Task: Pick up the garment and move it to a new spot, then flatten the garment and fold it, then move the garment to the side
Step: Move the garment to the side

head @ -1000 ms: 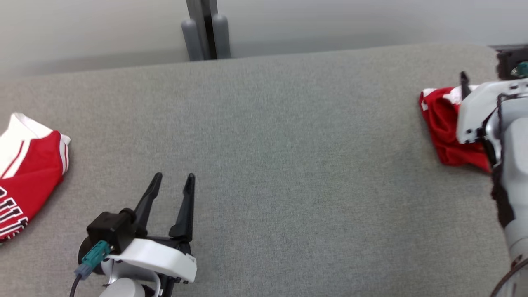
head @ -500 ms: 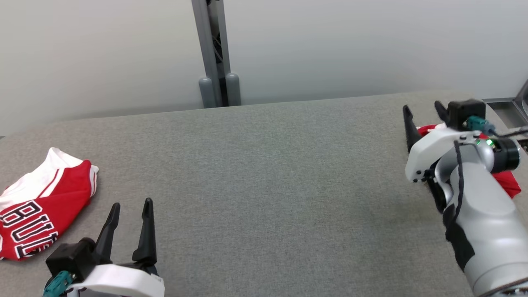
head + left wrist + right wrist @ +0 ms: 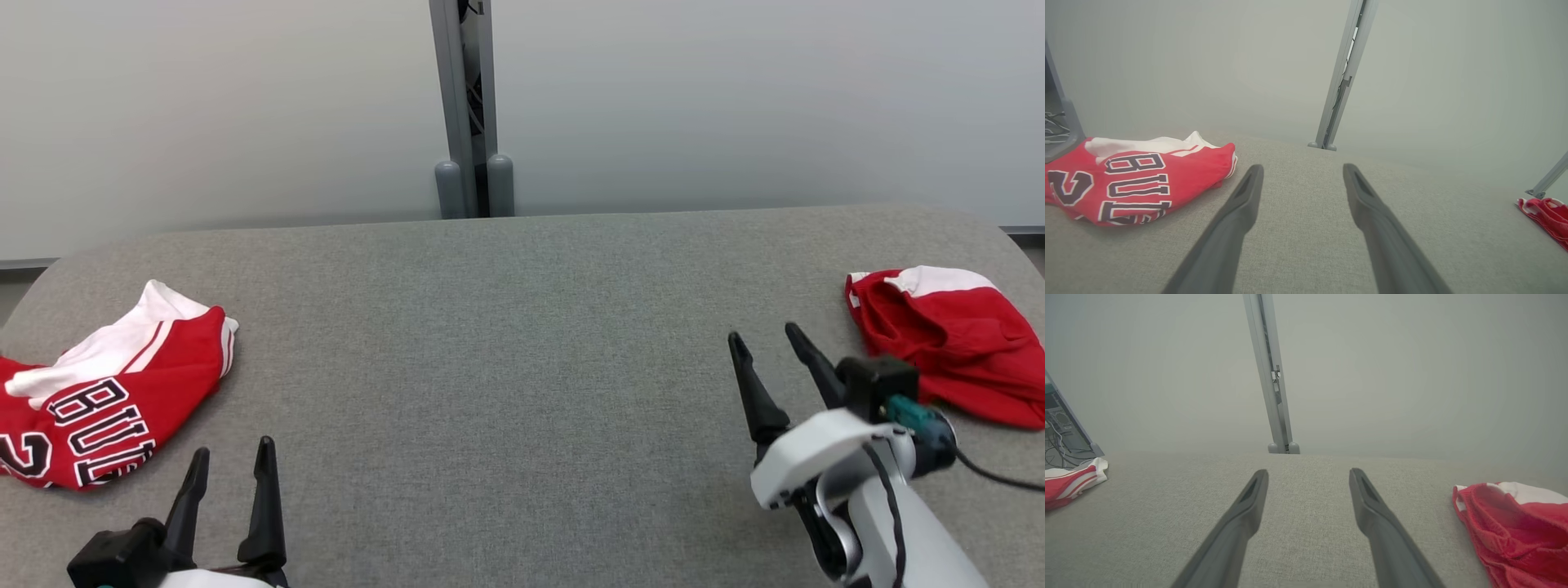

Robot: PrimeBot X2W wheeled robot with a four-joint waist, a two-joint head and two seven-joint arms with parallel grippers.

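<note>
Jersey [image 3: 106,392] lies on the surface [image 3: 522,367] well left of the post [image 3: 469,106]; crumpled red garment [image 3: 947,343] lies well right of it. Left gripper [image 3: 232,449] and right gripper [image 3: 764,334]: jaws wide, empty.

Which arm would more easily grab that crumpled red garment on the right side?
Probably the right: its open right gripper sits beside the red garment; the left gripper is far across the table.

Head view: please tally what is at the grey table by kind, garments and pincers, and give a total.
Garments: 2, the lettered red jersey and the red mesh garment
Pincers: 2, the left pincer and the right pincer, both open and empty
Total: 4
</note>
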